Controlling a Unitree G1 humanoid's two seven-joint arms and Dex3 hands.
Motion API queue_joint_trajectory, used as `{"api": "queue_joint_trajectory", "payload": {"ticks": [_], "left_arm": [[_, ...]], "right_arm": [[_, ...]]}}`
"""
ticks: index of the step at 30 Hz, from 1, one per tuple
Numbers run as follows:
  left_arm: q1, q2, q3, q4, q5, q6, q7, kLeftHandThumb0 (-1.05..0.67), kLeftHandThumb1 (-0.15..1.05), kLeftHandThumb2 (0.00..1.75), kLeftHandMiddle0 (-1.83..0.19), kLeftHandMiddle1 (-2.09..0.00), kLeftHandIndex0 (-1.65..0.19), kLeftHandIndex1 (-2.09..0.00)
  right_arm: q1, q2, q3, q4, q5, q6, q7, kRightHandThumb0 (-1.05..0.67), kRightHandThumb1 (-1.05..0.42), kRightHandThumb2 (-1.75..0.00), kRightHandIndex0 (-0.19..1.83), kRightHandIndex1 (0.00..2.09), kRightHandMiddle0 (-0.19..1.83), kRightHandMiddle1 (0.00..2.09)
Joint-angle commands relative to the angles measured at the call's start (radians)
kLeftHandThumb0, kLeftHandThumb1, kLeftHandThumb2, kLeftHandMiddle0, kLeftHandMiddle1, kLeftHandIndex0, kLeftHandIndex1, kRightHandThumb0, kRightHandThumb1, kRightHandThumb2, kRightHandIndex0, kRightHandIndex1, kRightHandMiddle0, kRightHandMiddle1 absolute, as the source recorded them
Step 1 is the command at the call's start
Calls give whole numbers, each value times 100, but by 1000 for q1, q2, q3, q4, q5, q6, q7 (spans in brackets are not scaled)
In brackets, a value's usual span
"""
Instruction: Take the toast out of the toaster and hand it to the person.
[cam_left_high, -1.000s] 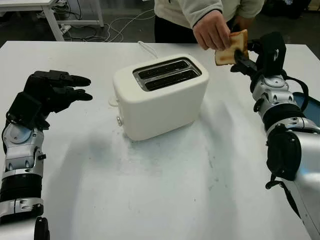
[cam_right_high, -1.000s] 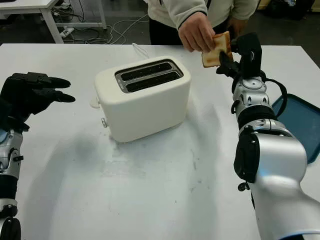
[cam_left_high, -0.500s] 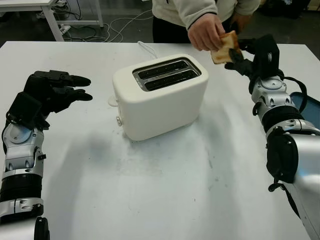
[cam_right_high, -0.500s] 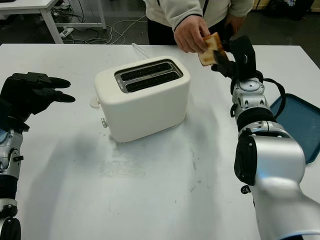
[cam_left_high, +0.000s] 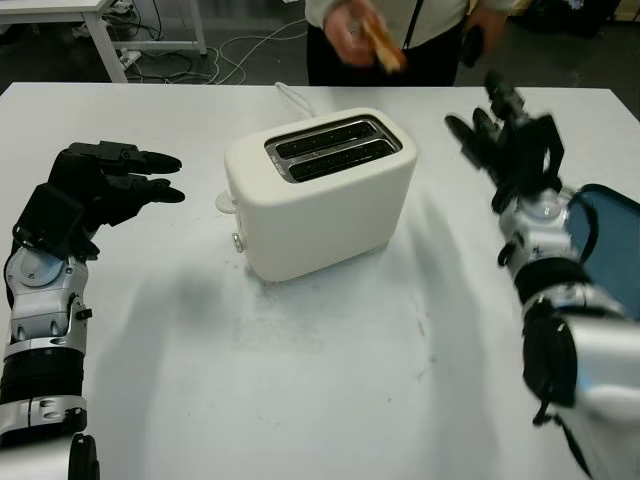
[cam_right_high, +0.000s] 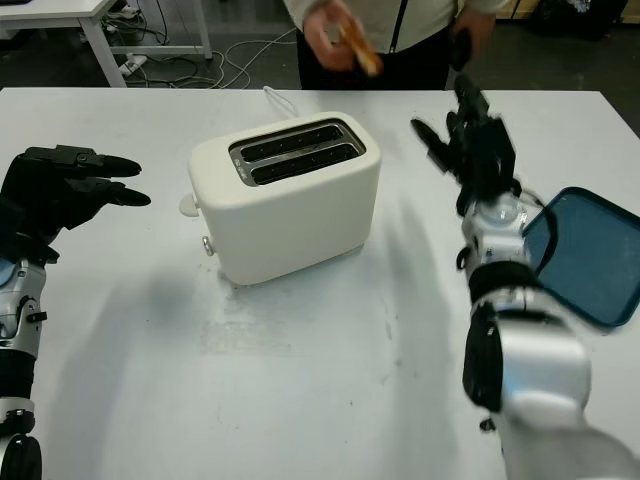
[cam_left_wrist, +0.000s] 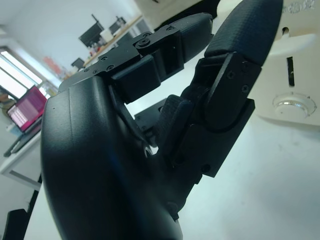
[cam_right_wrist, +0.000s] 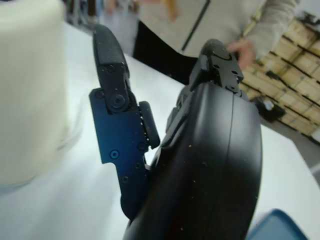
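The black left hand hangs over the left side of the white worktop, holding nothing, fingers extended toward the toaster; the cream two-slot toaster stands mid-worktop, both slots vacant; beyond the far edge a person's hand holds the browned slice of toast; the black right hand is raised right of the toaster, fingers uncurled and holding nothing; a dark blue tray lies at the right edge
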Motion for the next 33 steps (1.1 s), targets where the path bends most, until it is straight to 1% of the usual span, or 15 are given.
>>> {"api": "queue_joint_trajectory", "payload": {"ticks": [1,2,4,6,7,9,12,16,19,24,26,29,33], "left_arm": [[29,-9,9,-4,2,-8,14,-105,76,0,-150,-3,-139,0],[33,-13,11,-5,-1,-7,17,-105,76,0,-150,-3,-139,0],[44,-23,14,-13,-10,1,24,-105,75,0,-150,-3,-140,-1],[58,-37,16,-27,-14,13,40,-105,74,0,-151,-3,-141,-1],[66,-47,17,-32,-16,15,47,-105,73,0,-151,-3,-141,-1],[84,-68,19,-52,-17,30,69,-105,73,0,-151,-4,-142,-2],[120,-102,18,-77,-1,33,108,-105,73,0,-151,-4,-141,-1],[172,-143,2,-84,35,14,162,-105,74,1,-146,-1,-135,0],[200,-177,-10,-76,59,-10,199,-105,74,1,-141,0,-132,0],[227,-235,-28,-38,91,-49,249,-105,77,2,-139,0,-129,0],[233,-257,-34,-10,87,-61,250,-105,78,2,-140,-1,-130,-1],[239,-271,-41,5,79,-59,236,-105,79,2,-141,-2,-132,-2],[237,-278,-43,-2,61,-37,217,-105,77,0,-142,-4,-133,-5]], "right_arm": [[146,43,-2,-186,48,-18,17,-49,-92,-7,11,5,10,5],[217,69,0,-288,69,2,19,-45,-92,-9,14,6,13,6],[340,119,11,-478,108,79,1,-36,-92,-13,25,10,24,9],[436,161,28,-612,124,129,-23,-33,-92,-14,31,12,31,10],[477,174,39,-662,119,145,-33,-30,-92,-16,33,12,33,10],[543,188,58,-745,100,170,-55,-30,-92,-18,35,12,35,10],[623,215,82,-860,90,201,-86,-35,-92,-22,40,12,39,9],[716,263,119,-996,91,277,-136,-42,-92,-26,41,10,42,7],[773,304,150,-1046,78,304,-176,-39,-92,-30,42,8,44,6],[815,306,195,-1084,45,371,-188,-41,-92,-37,39,4,40,2],[818,311,203,-1090,44,394,-193,-42,-92,-37,39,4,39,1],[817,315,210,-1088,43,400,-191,-42,-92,-38,37,3,37,0],[805,319,206,-1077,62,422,-182,-44,-92,-36,35,1,35,0]]}}
